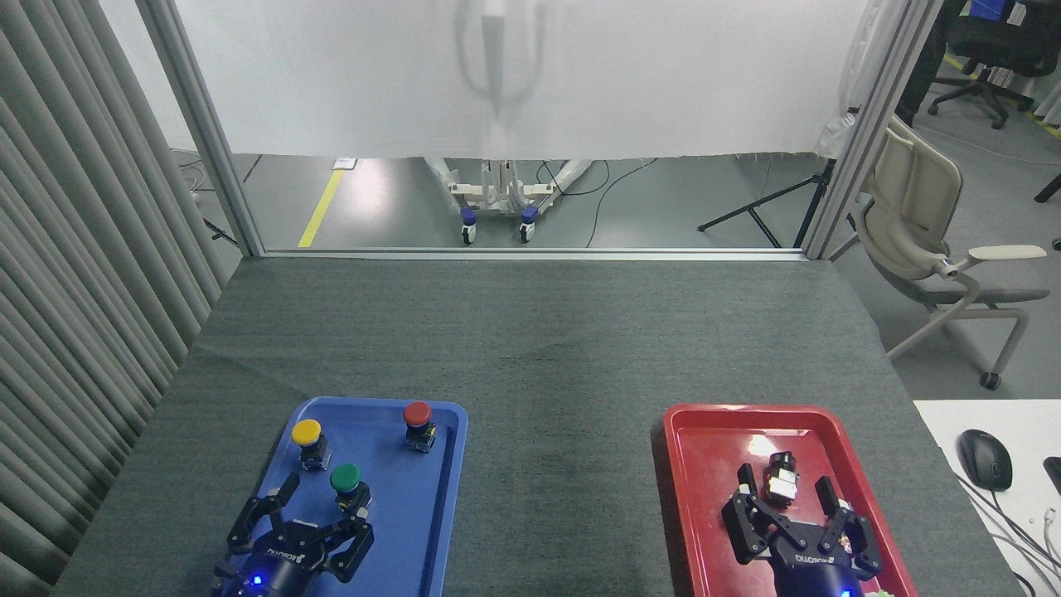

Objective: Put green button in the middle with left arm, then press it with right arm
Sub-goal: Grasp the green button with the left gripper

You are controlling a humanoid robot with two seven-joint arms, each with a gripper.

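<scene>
Green button [346,478]: upright in the blue tray [431,531], nearer me than the yellow and red buttons.
Left gripper [322,516]: fingers spread, empty; I see the button just beyond its right fingertip.
Right gripper [787,510]: spread, empty, over the red tray [713,497], well apart from the blue tray.

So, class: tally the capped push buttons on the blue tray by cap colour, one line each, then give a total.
Yellow: 1
Red: 1
Green: 1
Total: 3, all on the blue tray
</scene>
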